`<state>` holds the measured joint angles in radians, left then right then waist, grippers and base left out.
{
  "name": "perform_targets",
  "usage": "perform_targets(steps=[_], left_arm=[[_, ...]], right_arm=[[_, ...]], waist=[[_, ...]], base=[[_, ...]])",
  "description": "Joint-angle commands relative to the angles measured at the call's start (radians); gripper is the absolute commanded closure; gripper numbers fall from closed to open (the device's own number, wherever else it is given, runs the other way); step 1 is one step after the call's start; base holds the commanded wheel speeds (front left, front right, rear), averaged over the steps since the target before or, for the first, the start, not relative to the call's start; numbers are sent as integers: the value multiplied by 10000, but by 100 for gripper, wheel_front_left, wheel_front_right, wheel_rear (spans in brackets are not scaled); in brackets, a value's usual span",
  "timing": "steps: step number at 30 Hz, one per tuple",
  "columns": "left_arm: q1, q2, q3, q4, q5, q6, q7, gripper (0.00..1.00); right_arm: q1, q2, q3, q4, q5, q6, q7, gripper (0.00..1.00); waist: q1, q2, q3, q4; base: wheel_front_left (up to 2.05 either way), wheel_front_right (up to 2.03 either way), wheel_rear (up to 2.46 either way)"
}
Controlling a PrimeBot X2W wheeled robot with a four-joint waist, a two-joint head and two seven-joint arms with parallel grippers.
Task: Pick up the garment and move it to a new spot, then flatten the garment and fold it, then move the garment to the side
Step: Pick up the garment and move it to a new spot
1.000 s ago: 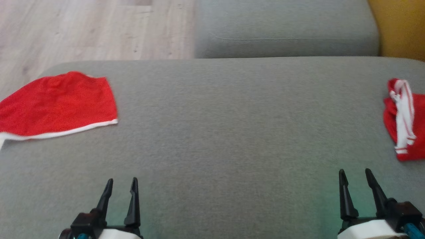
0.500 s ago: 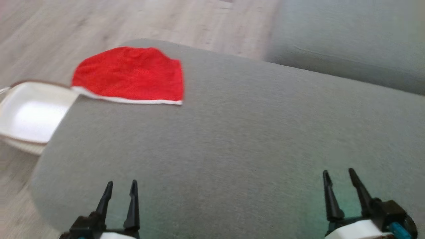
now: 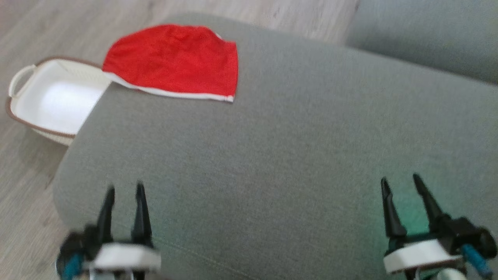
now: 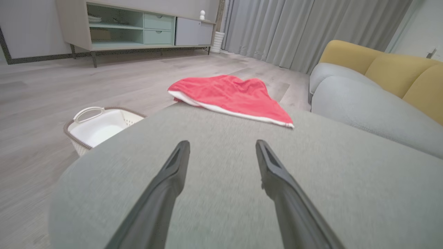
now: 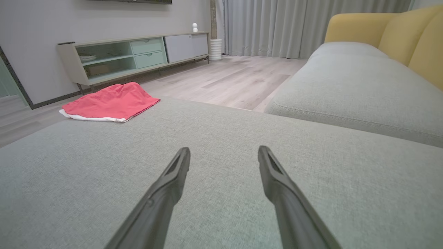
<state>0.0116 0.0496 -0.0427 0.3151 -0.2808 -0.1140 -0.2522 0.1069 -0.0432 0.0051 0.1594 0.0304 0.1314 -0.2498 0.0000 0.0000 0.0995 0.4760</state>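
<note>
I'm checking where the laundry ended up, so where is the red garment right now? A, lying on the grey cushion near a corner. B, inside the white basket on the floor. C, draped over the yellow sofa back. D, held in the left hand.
A: the red garment lies spread on the grey cushion at its far left corner, with the white basket on the floor beside it.
</note>
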Motion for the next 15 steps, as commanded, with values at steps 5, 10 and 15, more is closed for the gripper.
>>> perform_targets(steps=[5,10,15], left_arm=[[-3235,21,401,485,-477,52,-85,0],[-6230,503,735,2030,-694,223,551,0],[-8394,874,834,3434,-789,350,1206,0]], right_arm=[[-724,-884,-68,-1054,-441,-7,-120,0],[-888,-1805,-481,-2050,-539,-7,35,0],[-1033,-2492,-906,-3312,-469,-7,441,0]], waist=[[0,0,2270,-511],[0,0,3725,-792],[0,0,4817,-996]], base=[[0,0,0],[0,0,0],[0,0,0]])
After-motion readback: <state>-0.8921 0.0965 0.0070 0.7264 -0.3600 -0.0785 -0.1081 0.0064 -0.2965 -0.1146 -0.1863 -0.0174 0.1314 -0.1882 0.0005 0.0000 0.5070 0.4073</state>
